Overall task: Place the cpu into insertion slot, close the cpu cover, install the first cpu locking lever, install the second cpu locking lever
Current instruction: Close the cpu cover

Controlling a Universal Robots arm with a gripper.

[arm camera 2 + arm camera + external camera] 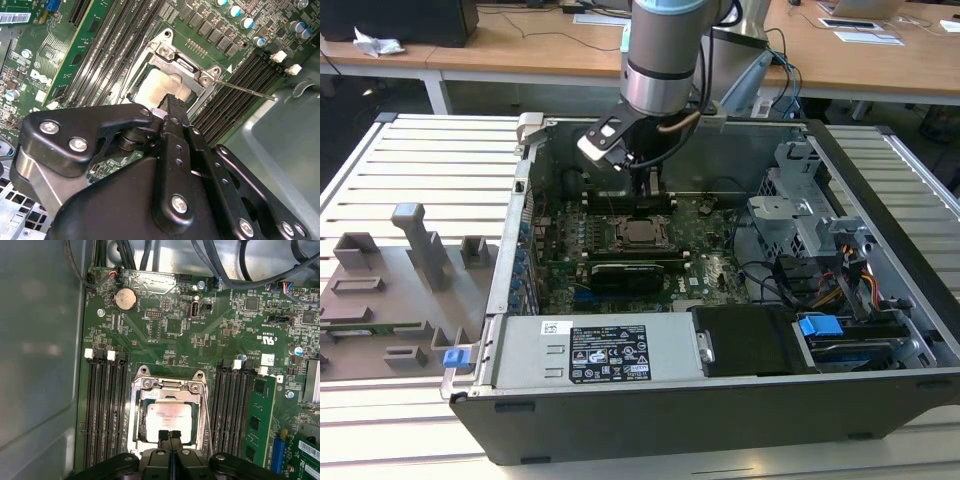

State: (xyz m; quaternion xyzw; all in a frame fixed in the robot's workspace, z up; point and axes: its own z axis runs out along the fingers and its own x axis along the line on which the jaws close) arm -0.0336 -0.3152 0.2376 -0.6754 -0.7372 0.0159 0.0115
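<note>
The cpu (167,415), a pale silver square, lies in the insertion slot (136,440) on the green motherboard; it also shows from outside (640,232). The cpu cover (167,385) lies flat as a metal frame around the chip. My gripper (170,434) is shut, its two black fingertips pressed together with nothing between them, just above the chip's near edge. In the second wrist view the fingertips (175,102) sit over the cpu (155,85). A thin locking lever (250,91) sticks out sideways from the cover (182,75).
Black memory slots (102,410) flank the socket on both sides. The steel case wall (40,350) stands close by. Cables (225,265) run behind the board. A power supply (600,350) and drive cage (800,210) fill the case. Grey fixtures (410,260) stand on the table at the exterior view's left.
</note>
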